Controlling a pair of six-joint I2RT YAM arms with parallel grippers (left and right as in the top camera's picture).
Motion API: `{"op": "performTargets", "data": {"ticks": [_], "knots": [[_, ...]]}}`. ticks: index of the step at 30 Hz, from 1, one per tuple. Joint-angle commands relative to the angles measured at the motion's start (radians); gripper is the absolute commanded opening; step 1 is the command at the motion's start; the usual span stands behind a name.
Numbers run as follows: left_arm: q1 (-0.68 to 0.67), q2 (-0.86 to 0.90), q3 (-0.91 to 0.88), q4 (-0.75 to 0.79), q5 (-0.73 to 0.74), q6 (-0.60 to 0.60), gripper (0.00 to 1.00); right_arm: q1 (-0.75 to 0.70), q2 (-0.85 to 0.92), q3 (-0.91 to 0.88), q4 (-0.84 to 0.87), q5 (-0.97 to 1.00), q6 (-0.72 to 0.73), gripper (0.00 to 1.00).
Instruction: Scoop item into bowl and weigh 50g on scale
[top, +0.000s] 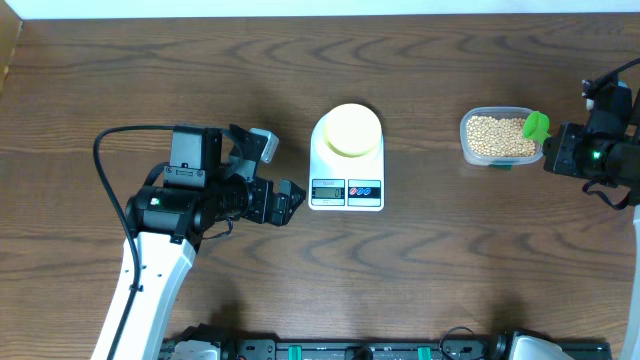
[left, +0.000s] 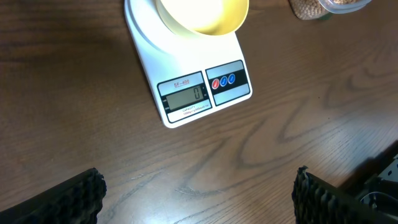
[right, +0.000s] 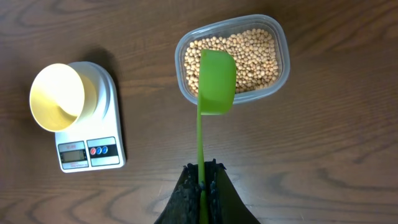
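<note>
The right gripper (right: 202, 183) pinches the green scoop (right: 216, 81), cup poised above soybeans (right: 255, 53) in the tub (right: 281, 43) at twelve o'clock — ready to dip — the empty yellow bowl (right: 56, 96) waits on the scale (right: 93, 152) at ten o'clock; left gripper (left: 199, 193) gapes wide.

Yellow bowl (top: 351, 130) sits on white scale (top: 346, 190) (display reads zero); tan beans (top: 495, 137) lie apart.

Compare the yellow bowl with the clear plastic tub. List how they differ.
The bowl is round and opaque pale yellow; the tub is a clear rounded rectangle. The bowl is empty; the tub holds tan beans. The bowl sits on the white scale; the tub rests directly on the table. Both are upright and open at the top.
</note>
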Motion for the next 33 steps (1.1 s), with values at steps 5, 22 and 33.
{"op": "performTargets", "data": {"ticks": [5,22,33], "knots": [[-0.002,0.0,0.002,0.0,0.016,0.018,0.98,0.005,0.0,-0.001,-0.016,0.008,0.014,0.01],[-0.002,0.0,0.002,0.0,0.016,0.018,0.98,0.005,0.0,-0.001,-0.001,0.005,0.127,0.02],[-0.002,0.0,0.002,0.0,0.016,0.017,0.98,0.005,0.0,-0.001,0.029,-0.01,0.212,0.01]]}}
